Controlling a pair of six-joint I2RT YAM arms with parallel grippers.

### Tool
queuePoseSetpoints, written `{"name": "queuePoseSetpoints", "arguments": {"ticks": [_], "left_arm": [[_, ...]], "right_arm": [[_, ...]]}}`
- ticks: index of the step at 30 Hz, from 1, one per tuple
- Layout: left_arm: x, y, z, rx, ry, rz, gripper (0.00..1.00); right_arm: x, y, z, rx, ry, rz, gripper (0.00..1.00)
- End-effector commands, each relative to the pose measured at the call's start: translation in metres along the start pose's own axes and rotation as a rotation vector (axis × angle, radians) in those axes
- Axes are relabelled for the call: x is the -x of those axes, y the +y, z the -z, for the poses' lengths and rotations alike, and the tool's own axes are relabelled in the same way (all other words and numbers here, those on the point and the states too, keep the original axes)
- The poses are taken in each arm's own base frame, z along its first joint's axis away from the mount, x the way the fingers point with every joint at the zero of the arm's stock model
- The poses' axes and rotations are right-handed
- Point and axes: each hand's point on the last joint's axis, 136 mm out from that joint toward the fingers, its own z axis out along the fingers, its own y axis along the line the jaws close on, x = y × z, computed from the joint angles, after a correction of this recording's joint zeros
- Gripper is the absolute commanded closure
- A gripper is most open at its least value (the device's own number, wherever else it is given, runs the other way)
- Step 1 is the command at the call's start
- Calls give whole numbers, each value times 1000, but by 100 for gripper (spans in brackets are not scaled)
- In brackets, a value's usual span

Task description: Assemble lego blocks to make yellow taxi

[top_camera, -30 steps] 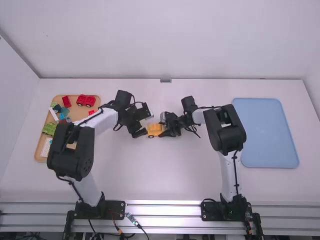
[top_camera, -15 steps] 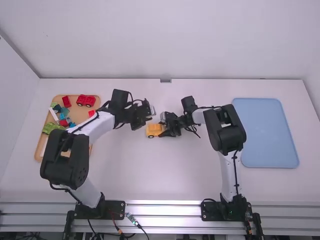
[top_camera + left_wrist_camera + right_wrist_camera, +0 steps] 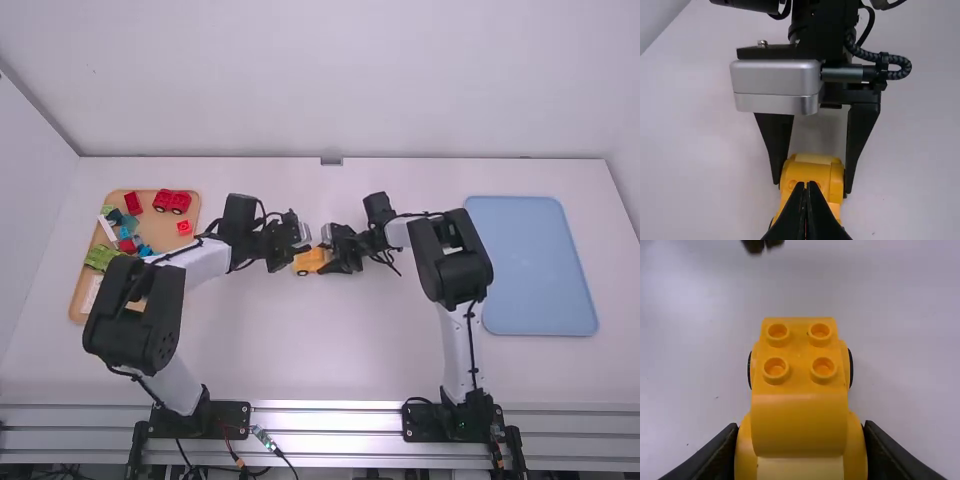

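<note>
Two grippers are in use: by the right gripper (image 3: pixel 801 425) the yellow car (image 3: pixel 309 262) is clasped at its sides, while the left gripper (image 3: pixel 806 185) is closed on nothing, its tips together near the car's other end. The car is held upright at the middle of the white table (image 3: pixel 380 350). At the right lies a blue tray (image 3: pixel 532 265); at the left, a tan tray (image 3: pixel 155 228) in which a red vehicle (image 3: pixel 172 201), a green piece (image 3: pixel 101 257) and a small red block (image 3: pixel 184 227) are kept. On the car, four bare studs (image 3: pixel 776 368) are seen; no lettering can be made out there.

The step in hand is judged to be the firming of joined yellow bricks. A straight downward press by the closed tips seems called for, with the car braced, lest it be tipped or its parts be skewed.
</note>
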Motion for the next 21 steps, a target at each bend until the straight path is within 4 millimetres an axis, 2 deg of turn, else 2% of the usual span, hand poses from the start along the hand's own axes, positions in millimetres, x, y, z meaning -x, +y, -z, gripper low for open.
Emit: {"name": "queuePoseSetpoints", "arguments": {"ticks": [1, 9, 21], "left_arm": [[-3, 3, -8, -37, -15, 42, 99], [-2, 0, -16, -99, -32, 22, 99], [-12, -2, -19, -112, -56, 30, 99]], "right_arm": [[-16, -2, 0, -15, 57, -38, 65], [-17, -3, 0, -16, 57, -38, 65], [-17, -3, 0, -17, 58, -37, 66]]}}
